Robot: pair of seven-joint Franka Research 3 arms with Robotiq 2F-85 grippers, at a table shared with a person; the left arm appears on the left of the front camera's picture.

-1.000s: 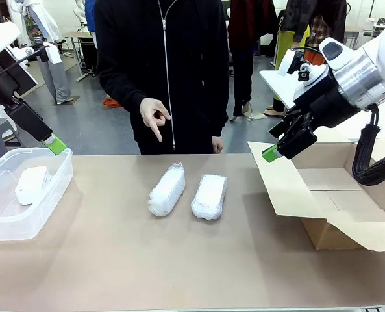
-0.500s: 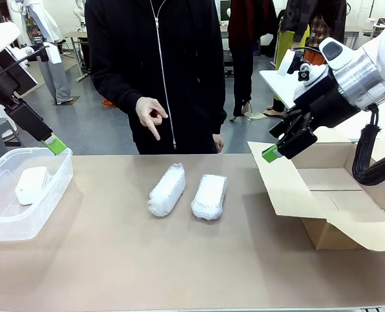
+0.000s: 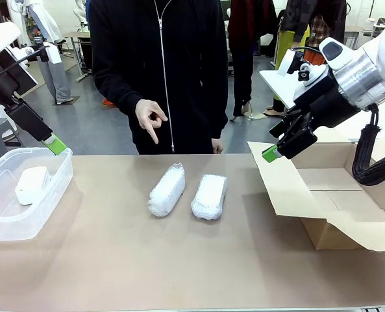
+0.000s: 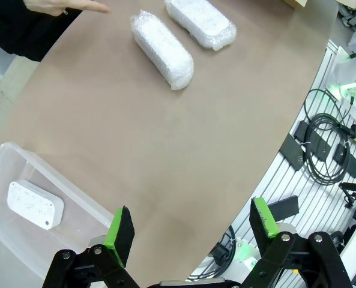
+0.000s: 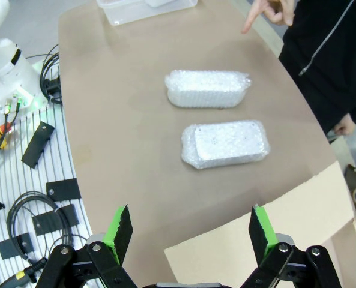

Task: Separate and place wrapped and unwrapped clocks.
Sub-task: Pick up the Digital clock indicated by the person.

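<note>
Two bubble-wrapped clocks lie side by side mid-table: the left one (image 3: 167, 190) (image 4: 162, 50) (image 5: 208, 89) and the right one (image 3: 210, 195) (image 4: 200, 23) (image 5: 226, 144). A bare white unwrapped clock (image 3: 32, 184) (image 4: 35, 204) rests inside the clear plastic bin (image 3: 57, 185) at the left. My left gripper (image 3: 54, 144) (image 4: 191, 225) hangs open above the bin's far side, holding nothing. My right gripper (image 3: 270, 153) (image 5: 190, 231) hovers open and empty over the cardboard box's raised flap.
An open cardboard box (image 3: 348, 195) stands at the right, its flap (image 5: 268, 234) spread toward the middle. A person in black stands at the far edge, one hand (image 3: 150, 117) (image 5: 268, 12) pointing down toward the wrapped clocks. Cables lie below the table's near edge.
The person's pointing hand has shifted slightly left and down. Both arms and all the clocks stay where they were.
</note>
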